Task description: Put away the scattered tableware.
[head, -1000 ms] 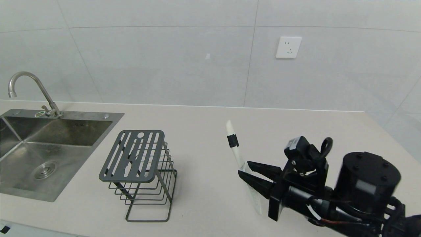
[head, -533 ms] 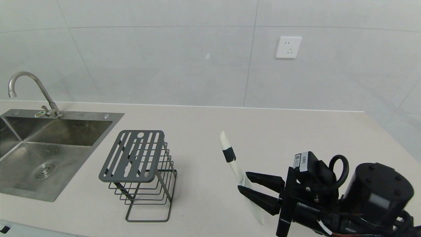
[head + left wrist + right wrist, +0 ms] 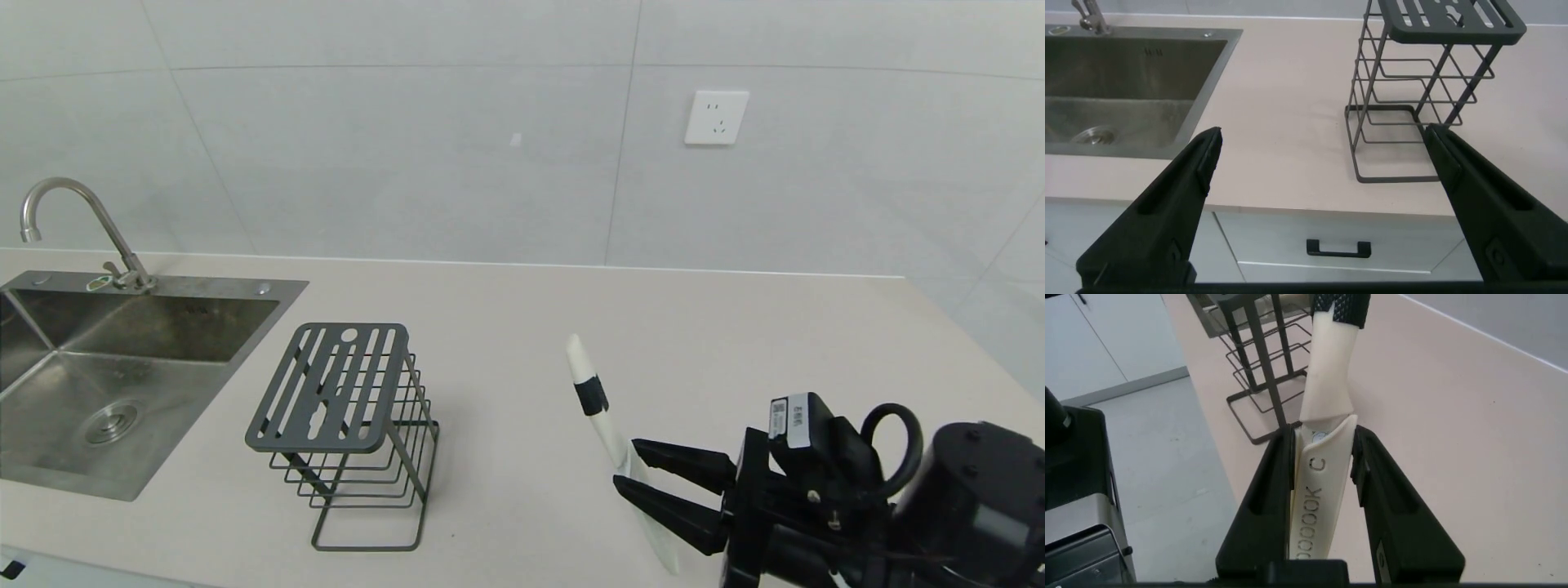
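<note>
One white knife (image 3: 600, 416), black band round its handle, is clamped by the blade in the right tool (image 3: 627, 463), tilted over the worktop (image 3: 735, 327). The left tool (image 3: 1323, 135) gapes wide, holding nothing. One wire rack (image 3: 339, 392), then one sink (image 3: 122, 327) further back.

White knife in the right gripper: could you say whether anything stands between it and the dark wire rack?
Nothing visible does: only bare beige countertop lies between the white knife and the dark wire rack.

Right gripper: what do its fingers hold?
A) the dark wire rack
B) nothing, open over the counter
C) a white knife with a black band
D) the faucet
C: the right gripper is shut on the white knife, whose black-banded handle sticks out past the fingertips, well apart from the rack.
</note>
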Motion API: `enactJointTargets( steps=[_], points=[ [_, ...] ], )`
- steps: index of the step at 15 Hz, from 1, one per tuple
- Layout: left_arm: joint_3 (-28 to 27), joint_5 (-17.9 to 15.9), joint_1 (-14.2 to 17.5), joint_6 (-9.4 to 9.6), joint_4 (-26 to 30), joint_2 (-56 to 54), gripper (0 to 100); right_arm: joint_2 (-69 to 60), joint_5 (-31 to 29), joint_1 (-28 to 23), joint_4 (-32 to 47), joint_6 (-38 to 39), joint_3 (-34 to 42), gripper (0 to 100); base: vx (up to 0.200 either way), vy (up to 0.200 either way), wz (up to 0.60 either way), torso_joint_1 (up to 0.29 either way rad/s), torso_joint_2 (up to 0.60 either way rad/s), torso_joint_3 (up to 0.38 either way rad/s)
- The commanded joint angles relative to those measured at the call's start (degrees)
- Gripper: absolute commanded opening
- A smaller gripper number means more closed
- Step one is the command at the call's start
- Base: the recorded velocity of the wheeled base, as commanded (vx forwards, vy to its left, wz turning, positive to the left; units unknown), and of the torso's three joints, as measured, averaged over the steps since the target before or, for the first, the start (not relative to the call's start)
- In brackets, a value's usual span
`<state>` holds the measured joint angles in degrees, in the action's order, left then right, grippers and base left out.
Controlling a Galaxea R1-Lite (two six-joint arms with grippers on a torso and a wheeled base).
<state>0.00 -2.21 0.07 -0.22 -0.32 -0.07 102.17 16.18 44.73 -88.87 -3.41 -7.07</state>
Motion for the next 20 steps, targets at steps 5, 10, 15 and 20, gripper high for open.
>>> enactJointTargets(
  steps=[5,10,15,20],
  points=[
    [0.0,-0.1,0.0,0.04,0.0,0.1,100,-5.3,0.0,-2.8,-1.0,0.1,5.8,0,0.0,0.0,0.0,0.0,0.0,0.0],
    [-1.5,-1.8,0.0,2.15,-5.3,0.1,100,-3.8,-0.1,-3.8,-1.0,0.2,5.8,0,0.0,0.0,0.0,0.0,0.0,0.0],
    [-11.7,-9.0,-0.8,0.13,-5.7,2.3,100,-3.9,-0.1,-5.0,-1.1,0.2,5.3,0,0.0,0.0,0.0,0.0,0.0,0.0],
    [-12.8,-27.9,-8.7,-5.76,-5.1,8.0,100,-5.1,-0.1,-5.1,-1.1,0.0,5.1,0,0.0,0.0,0.0,0.0,0.0,0.0]
  ],
)
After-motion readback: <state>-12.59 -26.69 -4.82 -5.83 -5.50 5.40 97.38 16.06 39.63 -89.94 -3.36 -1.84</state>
